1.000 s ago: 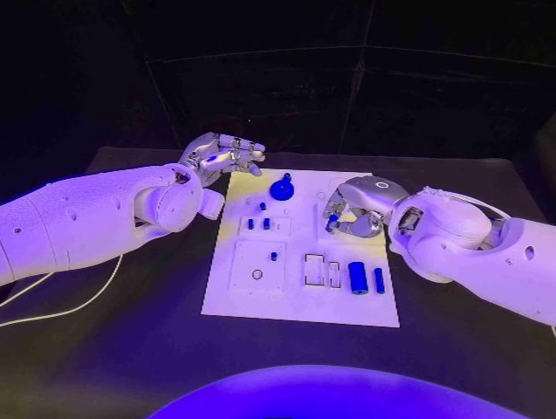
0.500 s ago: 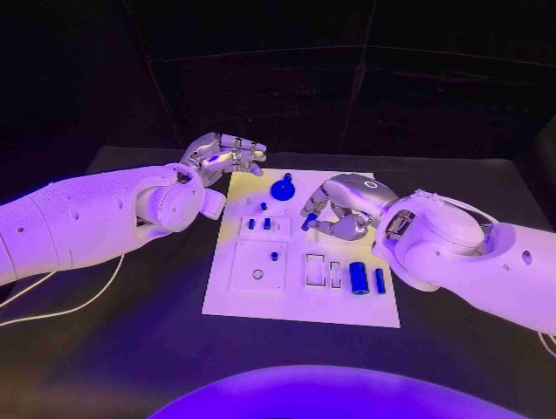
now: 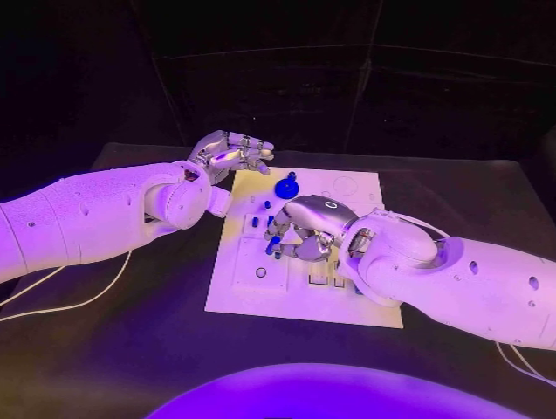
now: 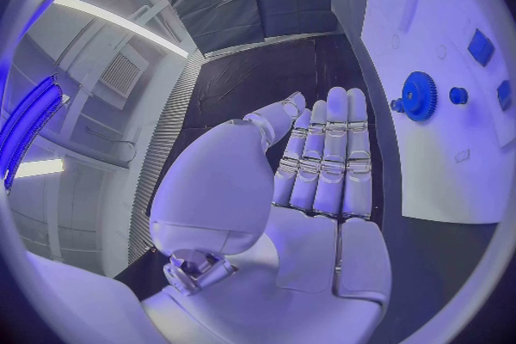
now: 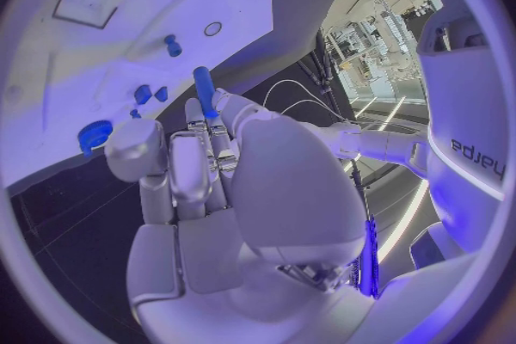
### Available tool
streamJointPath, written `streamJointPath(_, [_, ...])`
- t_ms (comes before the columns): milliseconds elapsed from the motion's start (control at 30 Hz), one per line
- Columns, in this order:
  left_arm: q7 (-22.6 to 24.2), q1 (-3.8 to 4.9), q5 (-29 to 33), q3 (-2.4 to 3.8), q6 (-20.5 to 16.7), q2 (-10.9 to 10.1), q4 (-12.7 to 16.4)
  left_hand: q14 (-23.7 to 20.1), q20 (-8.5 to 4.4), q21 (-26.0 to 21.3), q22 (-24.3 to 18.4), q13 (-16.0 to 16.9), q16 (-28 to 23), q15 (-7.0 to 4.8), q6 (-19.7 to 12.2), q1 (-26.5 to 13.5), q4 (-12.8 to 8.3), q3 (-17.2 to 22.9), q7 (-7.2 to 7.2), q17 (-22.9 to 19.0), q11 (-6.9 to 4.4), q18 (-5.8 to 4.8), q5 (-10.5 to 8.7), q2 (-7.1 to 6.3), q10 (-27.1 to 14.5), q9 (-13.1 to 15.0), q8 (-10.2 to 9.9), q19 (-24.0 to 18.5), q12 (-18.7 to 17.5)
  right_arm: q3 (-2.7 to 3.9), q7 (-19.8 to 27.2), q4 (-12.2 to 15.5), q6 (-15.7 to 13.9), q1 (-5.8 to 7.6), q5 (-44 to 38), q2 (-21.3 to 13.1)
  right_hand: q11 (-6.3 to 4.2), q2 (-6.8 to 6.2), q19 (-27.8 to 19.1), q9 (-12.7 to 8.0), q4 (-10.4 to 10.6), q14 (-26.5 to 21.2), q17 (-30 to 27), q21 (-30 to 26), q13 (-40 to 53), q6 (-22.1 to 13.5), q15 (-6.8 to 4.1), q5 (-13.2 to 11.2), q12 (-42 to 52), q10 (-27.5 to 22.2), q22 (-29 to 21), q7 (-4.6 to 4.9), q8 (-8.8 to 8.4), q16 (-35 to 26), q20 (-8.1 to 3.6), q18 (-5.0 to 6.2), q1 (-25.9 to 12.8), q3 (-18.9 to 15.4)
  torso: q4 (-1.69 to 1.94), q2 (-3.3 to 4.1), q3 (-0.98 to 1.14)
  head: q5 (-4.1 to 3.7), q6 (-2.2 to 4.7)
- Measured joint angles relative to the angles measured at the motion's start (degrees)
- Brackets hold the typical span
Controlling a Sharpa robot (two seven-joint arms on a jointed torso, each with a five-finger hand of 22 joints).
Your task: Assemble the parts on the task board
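Observation:
The white task board (image 3: pixel 246 288) lies in the middle of the black table. My right hand (image 3: pixel 305 225) hovers over the board's left-middle part and pinches a blue peg (image 3: pixel 275 245) that points down at the board. In the right wrist view the blue peg (image 5: pixel 205 91) sticks out past the fingers (image 5: pixel 196 156). A blue gear (image 3: pixel 285 186) stands near the far edge, with small blue parts (image 3: pixel 266 205) just nearer. My left hand (image 3: pixel 234 154) floats beside the board's far left corner, fingers straight and together, holding nothing; the left wrist view shows that hand (image 4: pixel 322 168) next to the gear (image 4: pixel 417 95).
My right forearm (image 3: pixel 466 279) lies across the board's near right part and covers the pieces there. Rectangular recesses (image 3: pixel 318 275) show just beside the arm. A white cable (image 3: pixel 64 305) trails on the table at the left.
My right hand has carried the blue peg leftward and nearer, from the board's right-middle to its left-middle. The left hand has stayed where it was.

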Motion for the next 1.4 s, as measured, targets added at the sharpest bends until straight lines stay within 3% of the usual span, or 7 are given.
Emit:
streamJointPath(233, [0.0, 0.0, 0.0, 0.01, 0.0, 0.32, -0.04, 0.0, 0.0, 0.0, 0.0, 0.0, -0.1, 0.0, 0.0, 0.0, 0.0, 0.0, 0.0, -0.05, 0.0, 0.0, 0.0, 0.0, 0.0, 0.0, 0.0, 0.0, 0.0, -0.51, 0.63, -1.71, 0.9, -1.57, -0.62, 1.99, -0.18, 0.0, 0.0, -0.08, -0.07, 0.0, -0.11, 0.0, 0.02, 0.0, 0.0, 0.26, -0.23, 0.18, -0.07, 0.0, -0.01, 0.0, 0.0, 0.0, -0.01, 0.39, -0.03, 0.0, 0.16, 0.85, -0.26])
streamJointPath(600, [0.0, 0.0, 0.0, 0.01, 0.01, 0.65, -0.16, 0.0, 0.0, 0.0, 0.01, 0.01, -0.1, 0.0, 0.0, 0.0, 0.0, 0.0, 0.0, -0.05, 0.0, 0.0, 0.0, 0.0, 0.0, 0.0, 0.0, 0.0, 0.0, -0.59, 1.09, -3.06, 2.0, -2.27, -2.76, 3.34, -0.18, -0.3, 0.0, -0.08, -0.23, 0.0, -0.1, 0.0, 0.02, 0.0, 0.0, 0.48, -0.44, 0.18, -0.07, 0.0, -0.22, 0.0, 0.0, 0.0, -0.3, 0.56, -0.15, 0.0, 0.13, 1.82, -0.42])
streamJointPath(1400, [-0.03, 0.0, 0.0, 0.01, 0.04, 0.72, -0.1, 0.0, 0.0, 0.0, -0.07, 0.02, -0.1, 0.0, 0.0, 0.0, 0.0, 0.0, 0.0, -0.09, 0.21, 0.0, 0.0, 0.0, -0.21, 0.01, 0.0, 0.0, 0.0, -0.5, 0.99, -4.58, 4.52, -2.24, -5.0, 4.72, -0.16, -0.31, 0.0, -0.16, -0.44, 0.0, -0.1, 0.0, 0.01, -0.32, 0.0, 0.46, -0.79, 0.17, -0.06, 0.13, -0.45, 0.0, 0.0, 0.0, -0.76, 0.76, -0.14, 0.01, 0.09, 2.09, -0.58])
